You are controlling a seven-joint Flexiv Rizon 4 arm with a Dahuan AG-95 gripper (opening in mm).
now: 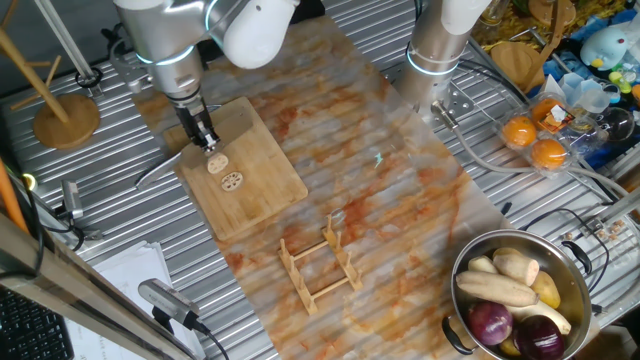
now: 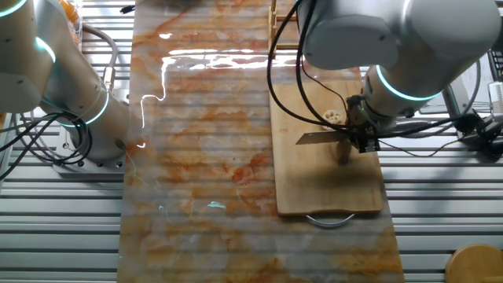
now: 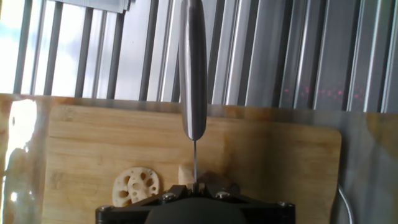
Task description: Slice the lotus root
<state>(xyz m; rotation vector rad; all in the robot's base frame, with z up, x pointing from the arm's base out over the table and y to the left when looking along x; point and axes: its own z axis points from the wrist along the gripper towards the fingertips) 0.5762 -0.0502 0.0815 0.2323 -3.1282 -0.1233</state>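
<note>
A: What's the biggest thing here?
B: The counter (image 1: 560, 190), ribbed metal, with a marbled orange mat (image 1: 400, 190) running across the middle of the frame. The arm (image 1: 175, 40) comes in from the upper left.

A: And on the mat?
B: A bamboo board (image 1: 262, 180) at left of centre, tilted. At lower right a steel pot (image 1: 578, 275) holds pale roots and purple onions. Below the board lies a small wooden rack (image 1: 318, 265).

A: The hand?
B: The hand (image 1: 205, 138) hangs over the board's upper left part, pinching a knife (image 2: 322, 138). In the other fixed view the blade sticks out flat to the left of the fingers. In the hand view the blade (image 3: 193, 68) is seen edge-on, straight up the frame's centre.

A: Where's the lotus root?
B: On the board, just below the hand. Two round slices (image 1: 225, 171) lie one below the other, holes showing. In the hand view one slice (image 3: 135, 185) lies left of the blade, near the bottom edge. In the other fixed view a brown chunk (image 2: 341, 152) stands under the hand; whether the blade touches it I cannot tell.
</note>
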